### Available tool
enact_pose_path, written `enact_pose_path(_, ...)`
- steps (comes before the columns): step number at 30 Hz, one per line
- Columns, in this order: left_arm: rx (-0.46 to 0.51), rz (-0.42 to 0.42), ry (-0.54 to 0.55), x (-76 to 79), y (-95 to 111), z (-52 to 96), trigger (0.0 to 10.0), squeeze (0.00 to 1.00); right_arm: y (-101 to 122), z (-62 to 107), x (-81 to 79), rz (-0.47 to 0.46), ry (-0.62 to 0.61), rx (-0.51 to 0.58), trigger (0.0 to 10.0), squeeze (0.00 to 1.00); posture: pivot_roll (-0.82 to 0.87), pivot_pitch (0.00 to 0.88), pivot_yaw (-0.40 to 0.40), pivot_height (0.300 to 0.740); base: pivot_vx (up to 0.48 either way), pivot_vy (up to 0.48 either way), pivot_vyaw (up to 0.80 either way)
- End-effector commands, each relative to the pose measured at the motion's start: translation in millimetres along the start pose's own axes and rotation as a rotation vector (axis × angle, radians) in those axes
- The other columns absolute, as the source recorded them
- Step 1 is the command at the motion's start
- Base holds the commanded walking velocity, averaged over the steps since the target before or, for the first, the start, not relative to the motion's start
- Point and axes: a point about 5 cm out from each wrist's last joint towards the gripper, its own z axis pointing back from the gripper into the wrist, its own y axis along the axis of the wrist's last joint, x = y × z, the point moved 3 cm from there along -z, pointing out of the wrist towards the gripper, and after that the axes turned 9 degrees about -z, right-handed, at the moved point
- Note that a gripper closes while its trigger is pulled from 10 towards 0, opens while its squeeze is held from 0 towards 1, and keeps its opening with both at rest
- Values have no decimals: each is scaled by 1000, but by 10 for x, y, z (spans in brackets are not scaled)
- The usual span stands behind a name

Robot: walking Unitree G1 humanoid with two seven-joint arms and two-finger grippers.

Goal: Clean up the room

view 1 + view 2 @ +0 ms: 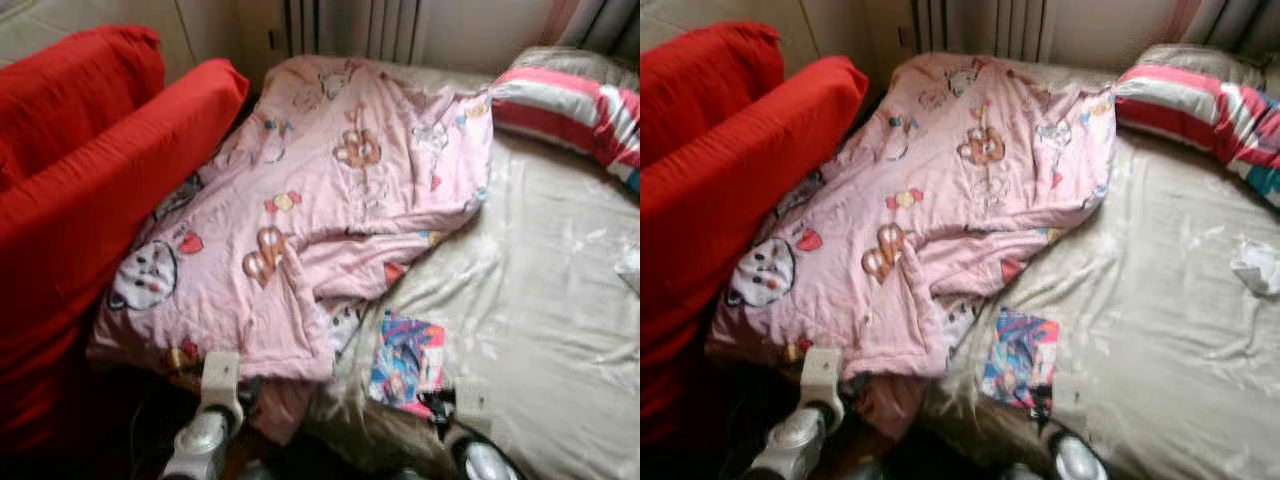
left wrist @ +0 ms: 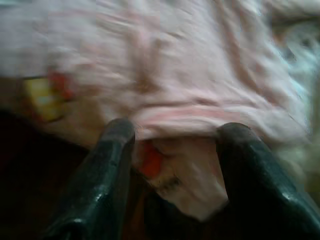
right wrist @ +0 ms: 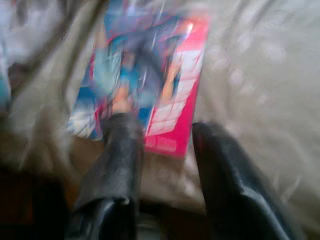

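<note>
One pink cartoon-print quilt (image 1: 330, 190) lay crumpled across the left half of the bed, its near edge hanging over the bed's front edge and its left side pressed against the red sofa (image 1: 90, 170). One colourful magazine (image 1: 407, 362) lay flat on the beige bedsheet (image 1: 540, 300), just beside the quilt's lower right fold and close to the bed's front edge. The left claw (image 2: 172, 132) sat at the quilt's overhanging hem, its two black fingers (image 2: 107, 165) spread apart with a fold of pink fabric hanging between them but not pinched. The right claw (image 3: 165, 132) hovered at the near edge of the magazine, fingers likewise parted, one fingertip overlapping the cover's lower corner and the other on the sheet beside it; whether they touched the cover could not be told through the blur. One striped pillow (image 1: 570, 110) in red, white and pink rested at the far right corner of the bed. One small crumpled white thing (image 1: 1257, 265), perhaps paper or cloth, lay on the sheet near the right edge, well apart from the magazine. Behind the bed hung a grey curtain (image 1: 350, 28) against the wall. The two sofa cushions crowded the quilt's left side.
</note>
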Motion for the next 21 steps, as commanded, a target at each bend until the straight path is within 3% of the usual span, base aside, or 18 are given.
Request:
enact_pose_path(1,-89,1,17,-47,-274,110,10000,0,95,-41,-90,1,23,24,10000,0,-38,198,30,740,0,0,0)
enact_pose_path(11,-41,-4,19,-44,-155,68,10000,0,202,-57,-63,-6,18,71,10000,0,-52,200,31,740,0,0,0)
enact_pose_path(16,-1,1,22,-56,-64,42,10000,0,400,-85,-86,-13,27,155,10000,0,-64,197,30,740,0,0,0)
enact_pose_path(21,85,12,36,-86,77,35,10000,0,739,-91,-148,5,63,312,10000,0,-67,190,20,740,0,0,0)
